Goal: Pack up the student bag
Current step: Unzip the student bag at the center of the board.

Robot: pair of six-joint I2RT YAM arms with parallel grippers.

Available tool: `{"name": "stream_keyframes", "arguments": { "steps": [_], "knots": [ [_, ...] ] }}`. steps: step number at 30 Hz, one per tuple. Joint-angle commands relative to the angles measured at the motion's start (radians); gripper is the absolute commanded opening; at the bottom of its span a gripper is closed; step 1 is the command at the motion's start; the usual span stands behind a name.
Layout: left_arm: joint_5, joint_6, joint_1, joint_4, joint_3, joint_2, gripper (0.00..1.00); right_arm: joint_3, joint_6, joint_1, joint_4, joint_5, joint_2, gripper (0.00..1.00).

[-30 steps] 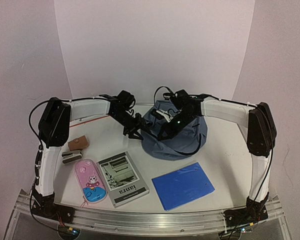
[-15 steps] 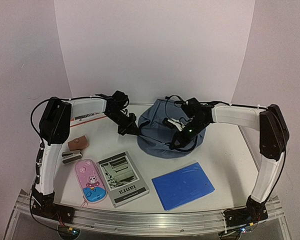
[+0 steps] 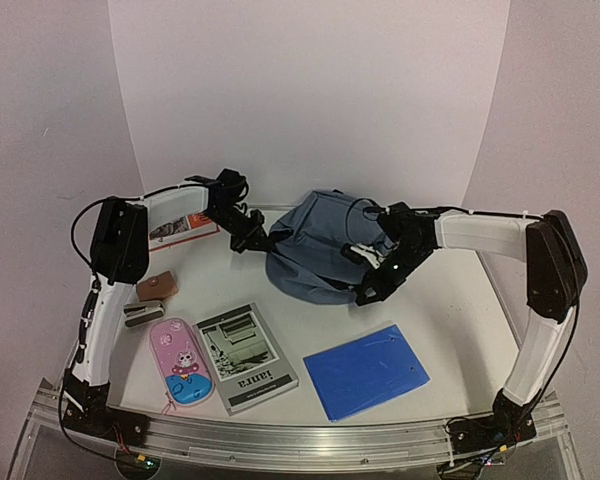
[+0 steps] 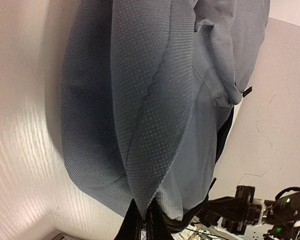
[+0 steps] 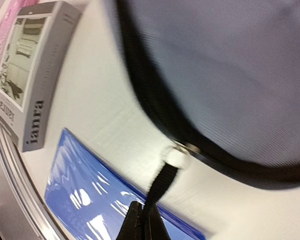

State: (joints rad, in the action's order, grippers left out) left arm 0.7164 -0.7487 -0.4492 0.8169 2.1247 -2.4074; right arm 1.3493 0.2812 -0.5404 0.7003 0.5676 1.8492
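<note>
student bag [image 3: 315, 250] at back-centre of table [image 3: 450, 300], now pulled leftward | left pincer [image 3: 252, 243] just clenched on a fold of its fabric | right pincer [image 3: 365, 293] clenched on zipper pull strap [image 5: 162, 182], shifted nearer | judgement: bag braced, zip ready to draw, nothing packed yet

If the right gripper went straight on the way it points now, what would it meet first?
Probably the dark zipper edge of the student bag, just beyond the black pull strap that the right gripper holds; depth is unclear.
</note>
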Motion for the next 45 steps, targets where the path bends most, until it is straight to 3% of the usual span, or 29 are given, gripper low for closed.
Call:
{"name": "stream_keyframes", "arguments": {
  "steps": [1, 4, 6, 9, 12, 19, 26, 29, 31, 34, 36, 39, 40, 45],
  "knots": [
    [-0.002, 0.036, 0.017, 0.048, 0.199, -0.085, 0.06, 0.068, -0.092, -0.097, -0.037, 0.086, -0.014, 0.00],
    [-0.006, 0.045, 0.016, 0.077, 0.227, -0.090, 0.20, 0.110, -0.132, -0.133, -0.064, 0.115, 0.012, 0.00],
    [-0.033, 0.057, 0.016, 0.081, 0.185, -0.042, 0.37, 0.152, -0.156, -0.154, -0.082, 0.127, 0.045, 0.00],
    [-0.068, 0.058, 0.015, 0.049, 0.045, 0.092, 0.59, 0.218, -0.175, -0.176, -0.101, 0.126, 0.101, 0.00],
    [-0.099, 0.039, 0.002, 0.027, -0.109, 0.221, 0.71, 0.277, -0.178, -0.181, -0.108, 0.110, 0.153, 0.00],
    [-0.155, 0.015, -0.101, 0.080, -0.308, 0.322, 0.79, 0.323, -0.179, -0.181, -0.115, 0.103, 0.199, 0.00],
    [-0.128, -0.030, -0.170, 0.033, -0.269, 0.245, 0.80, 0.314, -0.200, -0.181, -0.131, 0.097, 0.191, 0.00],
    [-0.096, -0.034, -0.175, 0.032, -0.218, 0.192, 0.77, 0.301, -0.198, -0.181, -0.134, 0.091, 0.181, 0.00],
    [-0.077, -0.033, -0.175, 0.026, -0.206, 0.166, 0.70, 0.293, -0.196, -0.181, -0.134, 0.090, 0.175, 0.00],
    [-0.067, -0.032, -0.175, 0.020, -0.211, 0.163, 0.46, 0.266, -0.180, -0.179, -0.132, 0.078, 0.156, 0.00],
    [-0.079, -0.029, -0.168, 0.021, -0.228, 0.172, 0.24, 0.237, -0.172, -0.173, -0.129, 0.072, 0.138, 0.00],
    [-0.085, -0.027, -0.152, 0.023, -0.261, 0.190, 0.05, 0.181, -0.162, -0.146, -0.118, 0.073, 0.107, 0.00],
    [-0.085, -0.026, -0.143, 0.022, -0.272, 0.196, 0.01, 0.160, -0.155, -0.135, -0.115, 0.067, 0.095, 0.00],
    [-0.091, 0.003, -0.109, 0.045, -0.294, 0.208, 0.00, 0.094, -0.108, -0.053, -0.075, 0.043, 0.045, 0.00]
  ]
}}
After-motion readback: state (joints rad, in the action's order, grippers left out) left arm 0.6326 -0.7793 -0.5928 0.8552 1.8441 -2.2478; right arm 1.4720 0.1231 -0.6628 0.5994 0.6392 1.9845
